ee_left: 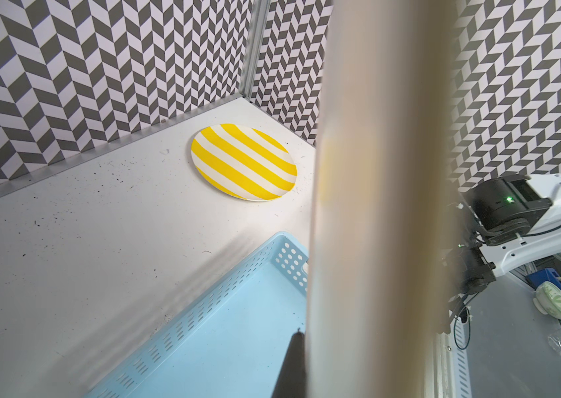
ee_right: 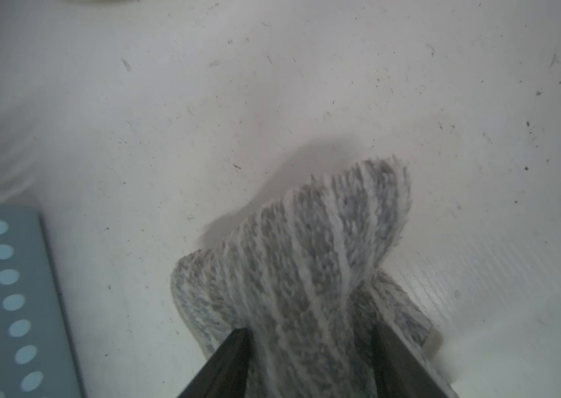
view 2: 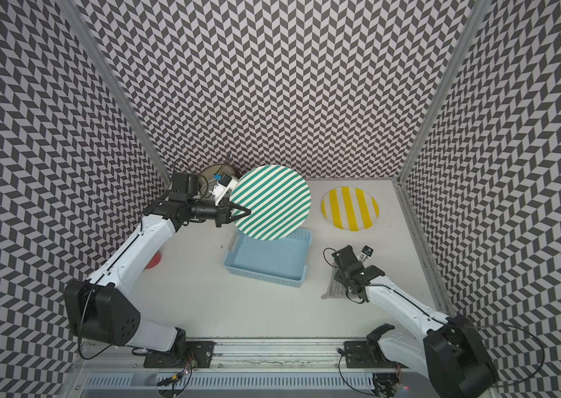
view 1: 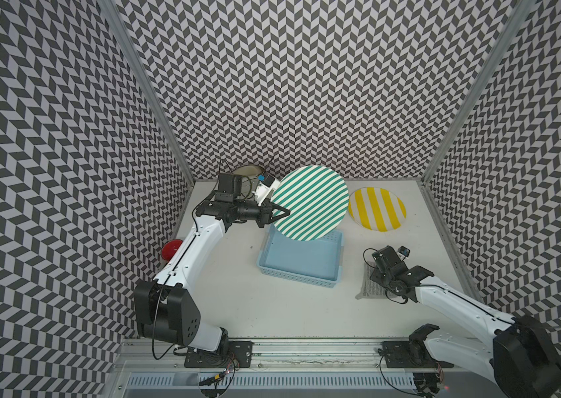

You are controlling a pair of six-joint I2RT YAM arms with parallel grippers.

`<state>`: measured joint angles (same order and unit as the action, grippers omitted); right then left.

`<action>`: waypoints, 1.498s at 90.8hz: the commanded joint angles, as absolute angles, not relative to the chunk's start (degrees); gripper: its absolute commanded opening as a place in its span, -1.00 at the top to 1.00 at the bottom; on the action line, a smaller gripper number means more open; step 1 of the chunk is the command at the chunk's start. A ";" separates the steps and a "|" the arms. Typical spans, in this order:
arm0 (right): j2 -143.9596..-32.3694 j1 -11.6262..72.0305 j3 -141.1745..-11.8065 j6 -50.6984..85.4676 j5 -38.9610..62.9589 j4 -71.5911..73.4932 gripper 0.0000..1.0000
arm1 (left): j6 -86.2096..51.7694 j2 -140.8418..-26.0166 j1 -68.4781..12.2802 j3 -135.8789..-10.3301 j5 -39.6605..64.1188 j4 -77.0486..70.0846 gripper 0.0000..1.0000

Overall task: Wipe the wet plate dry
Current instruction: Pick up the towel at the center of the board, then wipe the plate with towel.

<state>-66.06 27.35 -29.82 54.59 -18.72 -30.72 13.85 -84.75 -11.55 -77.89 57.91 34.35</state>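
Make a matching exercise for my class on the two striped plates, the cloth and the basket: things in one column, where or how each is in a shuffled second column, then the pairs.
Things
1. green striped plate
2. yellow striped plate
3. grey cloth
4. blue basket

Place or state
A. lying flat on the table near the back wall
B. held off the table by the left gripper
C. standing on the table, partly under the raised plate
D. bunched between the fingers of the right gripper

Pairs: 1-B, 2-A, 3-D, 4-C
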 commanded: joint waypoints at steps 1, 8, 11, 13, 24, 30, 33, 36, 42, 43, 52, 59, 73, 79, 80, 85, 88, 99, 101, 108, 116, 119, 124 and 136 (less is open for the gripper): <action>-68.48 27.72 -30.82 54.62 -20.87 -25.17 0.45 | 14.07 -83.77 -11.38 -78.06 59.97 32.06 1.00; -67.93 27.81 -33.32 52.63 -22.20 -26.07 1.00 | 13.99 -83.80 -11.38 -78.05 59.78 32.02 1.00; -66.18 28.09 -34.18 51.44 -22.76 -26.13 1.00 | 13.90 -83.78 -11.40 -77.99 59.62 31.93 1.00; -64.91 28.18 -34.74 50.37 -23.36 -25.89 1.00 | 13.82 -83.81 -11.42 -77.90 59.49 31.84 1.00; -52.61 28.31 -35.01 40.69 -22.23 -19.22 1.00 | 12.35 -83.83 -11.43 -77.22 58.86 30.64 1.00; -45.56 28.30 -33.58 37.69 -20.24 -11.12 1.00 | 11.08 -83.91 -11.44 -76.86 58.51 29.72 1.00; -43.67 28.34 -33.00 33.35 -18.42 -8.54 1.00 | 10.67 -83.98 -11.45 -76.74 58.39 29.29 1.00; -40.81 28.32 -32.98 30.85 -16.06 -4.92 1.00 | 10.22 -83.94 -11.45 -76.73 58.25 29.04 1.00; -37.89 28.30 -33.68 28.36 -11.27 0.42 1.00 | 9.11 -83.92 -11.43 -76.42 57.97 28.00 1.00; -37.67 28.30 -33.85 28.02 -10.21 1.26 1.00 | 8.95 -83.88 -11.43 -76.40 57.99 27.85 1.00; -38.85 28.31 -36.59 25.52 0.46 9.07 1.00 | 7.93 -84.06 -11.58 -76.08 58.45 26.92 1.00; -43.82 28.57 -41.34 25.10 9.33 13.16 1.00 | 7.91 -84.32 -11.96 -75.84 58.87 26.89 1.00; -59.83 34.28 -58.66 21.27 14.15 7.66 1.00 | 7.37 -84.32 -12.56 -74.90 59.13 25.99 1.00; -66.95 38.02 -65.57 18.79 10.88 5.20 1.00 | 6.97 -84.07 -12.73 -74.43 59.23 25.27 1.00; -68.06 38.65 -66.71 18.54 10.18 4.79 1.00 | 6.95 -84.09 -12.74 -74.39 59.23 25.21 1.00; -72.82 40.86 -71.69 17.83 6.01 3.08 1.00 | 6.86 -84.00 -12.83 -74.35 59.43 25.05 1.00; -75.96 42.25 -74.20 17.65 4.71 2.45 1.00 | 6.88 -83.98 -12.91 -74.28 59.68 25.05 1.00; -84.16 44.89 -80.11 18.37 -1.54 4.14 1.00 | 7.33 -83.83 -13.28 -74.19 60.61 25.40 1.00; -85.38 45.30 -80.67 18.90 -3.37 4.81 1.00 | 7.37 -83.78 -13.34 -74.25 60.64 25.40 1.00; -88.70 46.10 -82.53 20.55 -7.68 5.90 1.00 | 7.47 -83.71 -13.60 -74.14 60.64 25.40 1.00; -91.00 46.13 -83.09 23.27 -14.72 6.02 1.00 | 7.47 -83.27 -13.76 -74.09 60.64 25.41 1.00; -91.28 46.14 -82.90 23.97 -18.05 6.05 1.00 | 7.57 -83.04 -13.78 -74.03 60.64 25.40 1.00; -91.36 46.08 -82.30 24.75 -22.70 6.08 1.00 | 7.58 -82.70 -13.84 -73.88 60.64 25.36 1.00; -88.93 45.28 -79.42 25.85 -30.91 3.92 1.00 | 7.61 -82.34 -13.96 -73.70 60.64 25.14 1.00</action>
<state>-91.07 46.74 -80.99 23.64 -17.41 4.10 5.78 -84.75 -13.15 -73.06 55.96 28.80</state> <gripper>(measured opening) 0.066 0.070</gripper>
